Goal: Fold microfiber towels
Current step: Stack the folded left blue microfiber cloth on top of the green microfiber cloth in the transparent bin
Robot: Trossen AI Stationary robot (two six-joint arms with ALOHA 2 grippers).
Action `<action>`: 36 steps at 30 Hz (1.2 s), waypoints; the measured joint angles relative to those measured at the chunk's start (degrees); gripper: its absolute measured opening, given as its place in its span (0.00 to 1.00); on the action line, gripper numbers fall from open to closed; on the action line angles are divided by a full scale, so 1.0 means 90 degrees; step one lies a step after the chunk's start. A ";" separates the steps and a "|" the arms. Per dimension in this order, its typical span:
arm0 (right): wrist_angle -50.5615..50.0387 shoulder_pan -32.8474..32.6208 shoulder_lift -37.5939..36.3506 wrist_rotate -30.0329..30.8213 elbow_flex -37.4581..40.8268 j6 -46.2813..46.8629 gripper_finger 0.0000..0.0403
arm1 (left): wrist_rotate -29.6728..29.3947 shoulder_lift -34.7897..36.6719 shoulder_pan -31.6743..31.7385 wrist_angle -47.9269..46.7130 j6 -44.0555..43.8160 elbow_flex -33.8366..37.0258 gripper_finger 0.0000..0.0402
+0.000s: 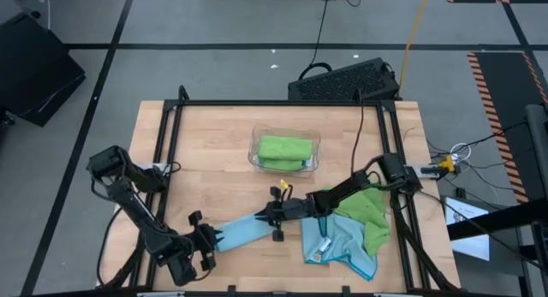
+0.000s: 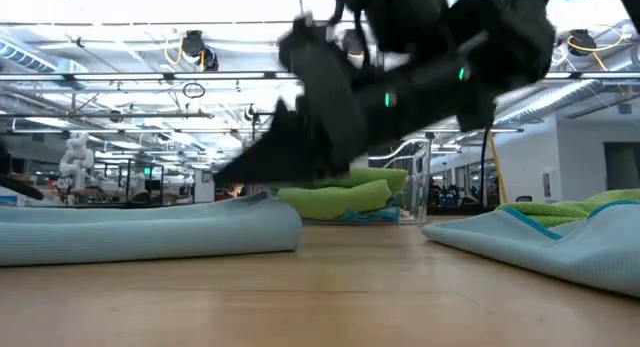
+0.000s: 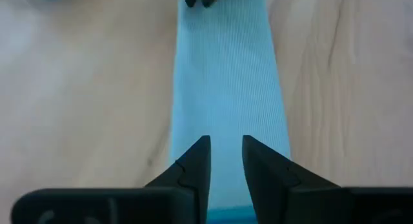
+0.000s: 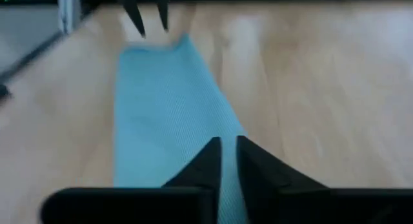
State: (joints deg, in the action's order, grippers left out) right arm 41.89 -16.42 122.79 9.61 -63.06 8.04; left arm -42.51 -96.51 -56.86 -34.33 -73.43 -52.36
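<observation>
Both grippers, left (image 1: 214, 240) and right (image 1: 272, 213), fingers above the blue towel (image 1: 244, 228) at lower centre; next, fold it over.

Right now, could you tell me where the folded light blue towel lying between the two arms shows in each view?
High view: blue towel near the front edge, between left claw and right claw.
Low view: flat roll at left.
Left wrist view: centre strip.
Right wrist view: strip left of centre.
Shared landmark: the wooden table.
</observation>
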 joint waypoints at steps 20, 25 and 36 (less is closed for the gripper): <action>-0.0274 -0.0222 -0.0438 0.0391 0.0001 0.0207 0.10 | 0.0962 0.1178 0.0030 -0.0362 -0.0099 0.0748 0.09; -0.0613 -0.0434 -0.0697 0.0596 0.0001 0.0036 0.17 | -0.0274 0.1630 0.0051 0.0705 0.1192 0.0748 0.10; -0.2231 -0.0650 -0.0676 0.0619 0.0006 0.0356 0.20 | 0.0785 0.0363 0.0954 0.0741 0.3082 -0.0645 0.39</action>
State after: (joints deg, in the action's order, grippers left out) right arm 21.81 -22.27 116.71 15.18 -63.00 11.24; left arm -35.45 -93.25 -48.27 -27.66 -45.70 -58.17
